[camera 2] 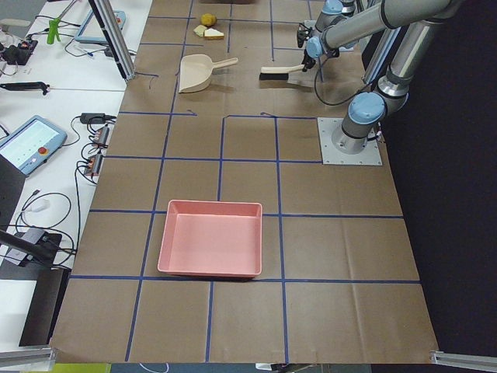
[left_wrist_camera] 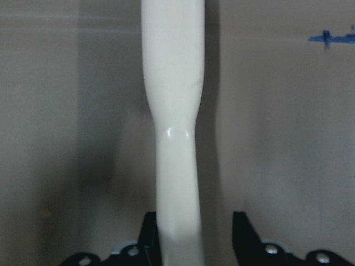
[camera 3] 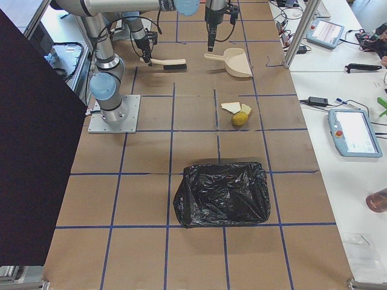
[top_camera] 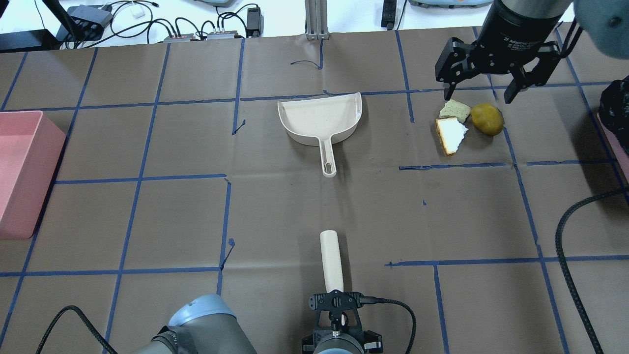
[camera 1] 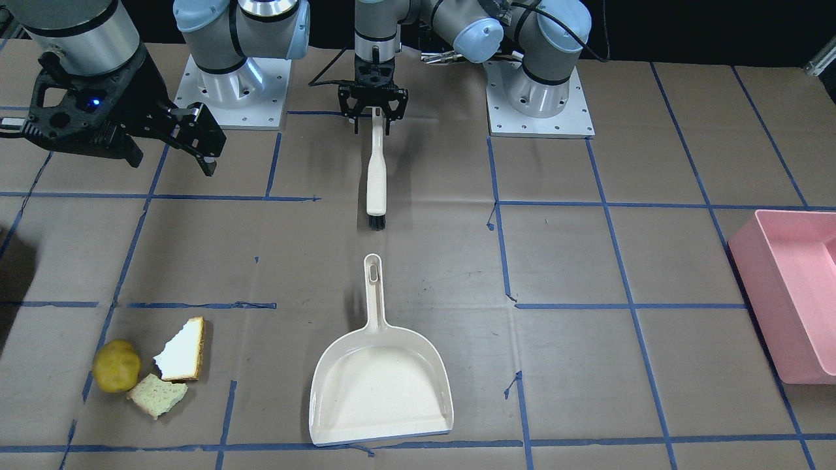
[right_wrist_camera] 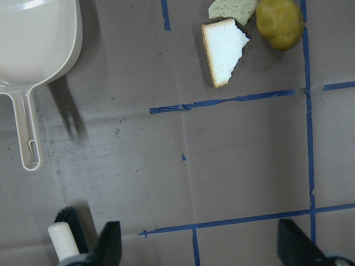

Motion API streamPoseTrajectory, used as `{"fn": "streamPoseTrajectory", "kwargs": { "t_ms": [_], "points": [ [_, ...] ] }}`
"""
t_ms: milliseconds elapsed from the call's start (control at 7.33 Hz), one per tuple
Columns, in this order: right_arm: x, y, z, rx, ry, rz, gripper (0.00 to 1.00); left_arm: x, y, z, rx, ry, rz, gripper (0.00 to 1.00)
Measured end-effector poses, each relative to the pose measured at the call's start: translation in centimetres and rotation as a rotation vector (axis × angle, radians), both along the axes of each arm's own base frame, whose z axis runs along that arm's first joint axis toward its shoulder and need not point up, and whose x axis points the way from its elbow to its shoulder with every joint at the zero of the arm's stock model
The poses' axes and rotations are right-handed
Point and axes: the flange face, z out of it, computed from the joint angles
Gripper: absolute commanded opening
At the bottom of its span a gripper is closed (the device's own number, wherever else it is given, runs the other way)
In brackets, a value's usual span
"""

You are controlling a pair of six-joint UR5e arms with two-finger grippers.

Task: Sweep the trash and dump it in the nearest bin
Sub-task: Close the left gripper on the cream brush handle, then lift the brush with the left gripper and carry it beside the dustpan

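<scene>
Cream dustpan [camera 1: 382, 385] lies flat at mid-worktop [camera 1: 588, 261], its handle pointing towards the robot. Beyond it lies the brush [camera 1: 375, 176], bristles towards the dustpan. The left tool [camera 1: 374, 128] straddles the brush's handle end, closing, one finger touching and the other apart. Yellow-green ball [camera 1: 116, 365], white bread piece [camera 1: 181, 350] and pale bread piece [camera 1: 157, 396] sit close together on the robot's right side. The right tool [top_camera: 479, 96] hangs high on that side, spread wide.
</scene>
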Motion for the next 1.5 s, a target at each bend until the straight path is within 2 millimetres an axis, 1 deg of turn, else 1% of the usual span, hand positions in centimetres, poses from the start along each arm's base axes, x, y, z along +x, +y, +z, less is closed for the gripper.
{"fn": "streamPoseTrajectory", "kwargs": {
  "t_ms": [273, 409, 546, 682, 955, 1092, 1228, 1501],
  "points": [
    [0.0, 0.0, 0.0, 0.002, 0.001, 0.000, 1.00, 0.0, 0.1, 0.5, -0.006, 0.012, -0.002, 0.19],
    [0.0, 0.0, 0.0, 0.002, 0.000, 0.000, 1.00, 0.1, 0.1, 0.7, -0.009, 0.017, -0.003, 0.15],
    [0.0, 0.0, 0.0, 0.002, 0.000, 0.000, 1.00, 0.1, 0.1, 1.1, -0.019, 0.022, -0.014, 0.14],
    [0.0, 0.0, 0.0, 0.002, 0.000, 0.000, 1.00, 0.1, -0.1, 1.8, -0.035, 0.027, -0.032, 0.11],
    [0.0, 0.0, 0.0, 0.001, 0.000, 0.000, 1.00, 1.0, -0.5, 4.1, -0.064, 0.042, -0.037, 0.08],
    [0.0, 0.0, 0.0, 0.001, 0.000, 0.000, 1.00, 1.6, -1.5, 5.1, -0.063, 0.031, -0.031, 0.08],
    [0.0, 0.0, 0.0, 0.000, 0.000, 0.000, 1.00, 1.9, -3.2, 6.3, -0.060, 0.015, -0.027, 0.08],
    [0.0, 0.0, 0.0, -0.002, -0.001, 0.000, 1.00, 2.4, -8.0, 10.0, -0.059, -0.010, -0.012, 0.08]
  ]
}}
